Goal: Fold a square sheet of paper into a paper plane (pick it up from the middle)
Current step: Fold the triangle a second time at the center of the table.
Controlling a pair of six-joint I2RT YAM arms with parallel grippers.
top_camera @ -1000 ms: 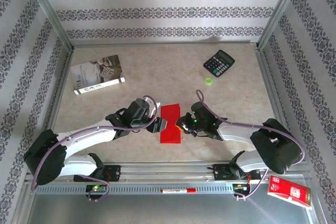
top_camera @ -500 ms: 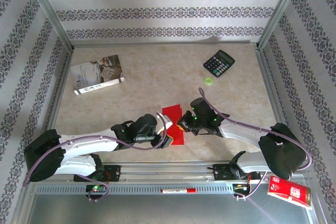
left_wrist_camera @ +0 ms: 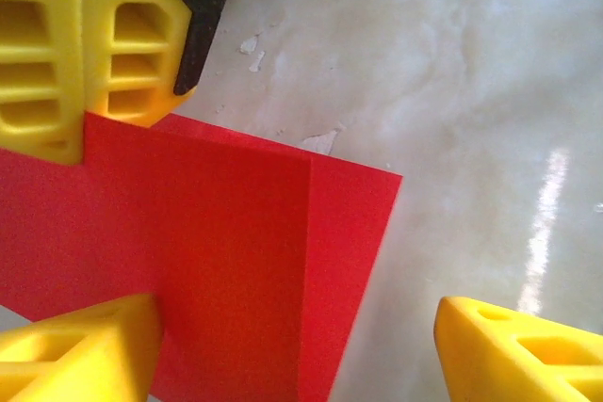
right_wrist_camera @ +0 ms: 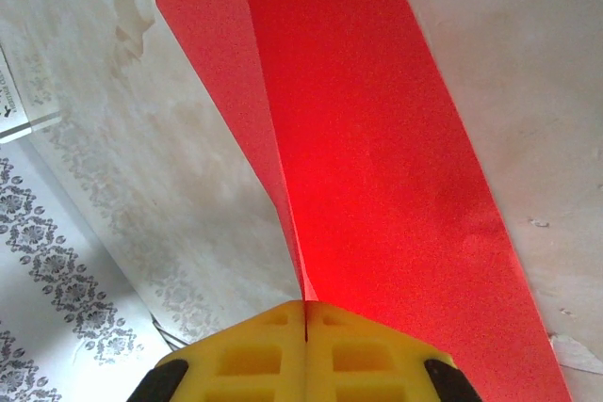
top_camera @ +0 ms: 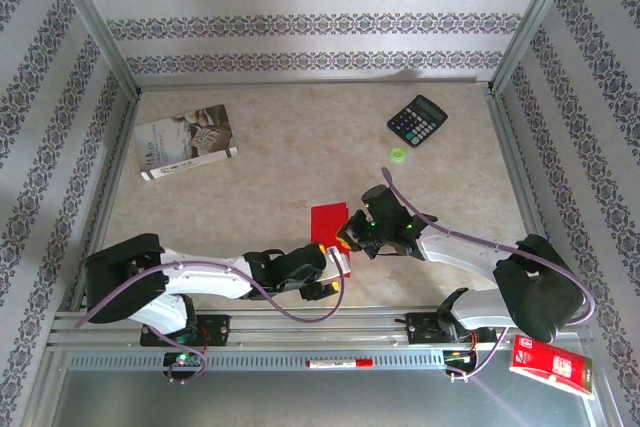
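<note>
Basically early-stage. Nearest, past the near right corner of the tabletop (top_camera: 300, 137) on the metal frame (top_camera: 300, 399), lies a glossy red packet (top_camera: 548, 364) with yellow trim, its print too small to read. Just inside the near edge, about mid-width, both grippers meet at the square sheet of paper (top_camera: 326, 217). The left gripper (top_camera: 340, 259) comes in low along the near edge with its fingers spread. In its wrist view one finger (left_wrist_camera: 75, 350) sits over the sheet (left_wrist_camera: 226, 251), the other over bare tabletop past the paper's edge, gripping nothing. The right gripper (top_camera: 347, 234) has its fingers pressed together, pinching the sheet (right_wrist_camera: 377, 138) at a crease. Done, as I judge it: the sheet is doubled into a narrower strip with one straight crease and one layer overlapping the other. Left: no pointed nose, no wings, no dart shape, so most folds remain. Farther out, right of centre, is a small green round thing (top_camera: 398, 154). Toward the far left edge lies a grey-white booklet (top_camera: 185, 142), cover text not legible. Toward the far right corner sits a black calculator (top_camera: 417, 120), no brand readable.
</note>
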